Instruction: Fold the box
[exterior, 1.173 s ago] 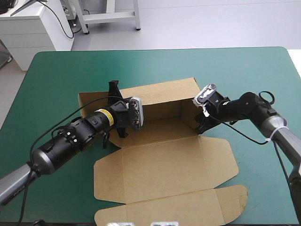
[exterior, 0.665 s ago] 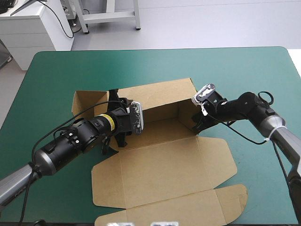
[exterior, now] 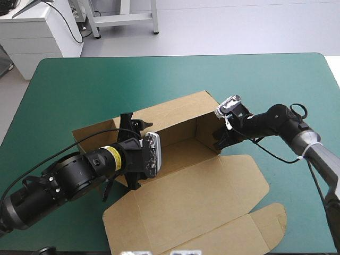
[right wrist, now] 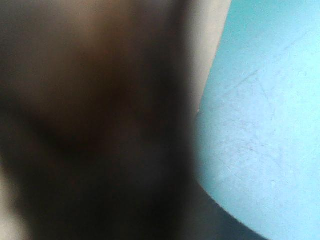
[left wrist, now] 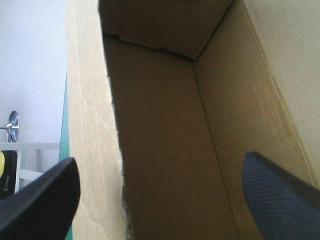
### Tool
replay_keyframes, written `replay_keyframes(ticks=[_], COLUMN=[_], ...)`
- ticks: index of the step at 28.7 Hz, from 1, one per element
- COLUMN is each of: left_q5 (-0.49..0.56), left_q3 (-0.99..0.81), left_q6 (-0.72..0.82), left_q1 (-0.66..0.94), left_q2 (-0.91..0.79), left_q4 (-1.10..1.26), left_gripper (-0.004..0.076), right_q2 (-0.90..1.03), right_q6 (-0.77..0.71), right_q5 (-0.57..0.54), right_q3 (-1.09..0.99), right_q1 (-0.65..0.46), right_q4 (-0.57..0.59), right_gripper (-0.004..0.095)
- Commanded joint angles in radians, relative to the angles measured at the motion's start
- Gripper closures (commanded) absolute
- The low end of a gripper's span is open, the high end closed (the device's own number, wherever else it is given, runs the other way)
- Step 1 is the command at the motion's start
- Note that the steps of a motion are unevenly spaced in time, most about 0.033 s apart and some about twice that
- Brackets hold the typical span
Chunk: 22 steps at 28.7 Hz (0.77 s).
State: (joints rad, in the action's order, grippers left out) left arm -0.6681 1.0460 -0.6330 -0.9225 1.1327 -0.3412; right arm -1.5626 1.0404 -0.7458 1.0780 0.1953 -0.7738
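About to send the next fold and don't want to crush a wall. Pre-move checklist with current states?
1. Left gripper open: ok, fingers stand apart with a board edge between them.
2. Right gripper hold: cannot tell, its own view is a blur of board.
3. Far wall up: ok.
4. Right end wall up: ok, the right gripper is at it.
5. Lid flat on the table: ok.
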Motion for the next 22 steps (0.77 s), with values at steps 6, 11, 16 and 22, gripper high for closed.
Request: replay_keyframes(ticks=[6, 11, 16, 22], left_q5=[-0.178, -0.218, -0.287, -0.426], left_q3=[0.153, 0.254, 0.347, 0.436], left_q6=[0.015, -0.003, -0.007, 0.005], left_q1=[-0.095, -0.095, -0.091, -0.091], left_q2=[-0.044, -0.044, -0.007, 0.092], left_q4=[-0.026, -0.010, -0.017, -0.116], left_gripper=[0.0386, 0.0718, 0.0708, 0.0708], right_q2=[0.038, 0.038, 0.038, 0.038], right_q6=[-0.010, -0.010, -0.017, -0.020], right_q5=[0.018, 0.019, 0.015, 0.015], right_q3=[0.027, 0.045, 0.066, 0.078], right_q1=[0.003, 0.003, 0.003, 0.003], right_q4=[-0.049, -0.047, -0.043, -0.036], right_gripper=[0.0927, 0.0927, 0.0927, 0.0927])
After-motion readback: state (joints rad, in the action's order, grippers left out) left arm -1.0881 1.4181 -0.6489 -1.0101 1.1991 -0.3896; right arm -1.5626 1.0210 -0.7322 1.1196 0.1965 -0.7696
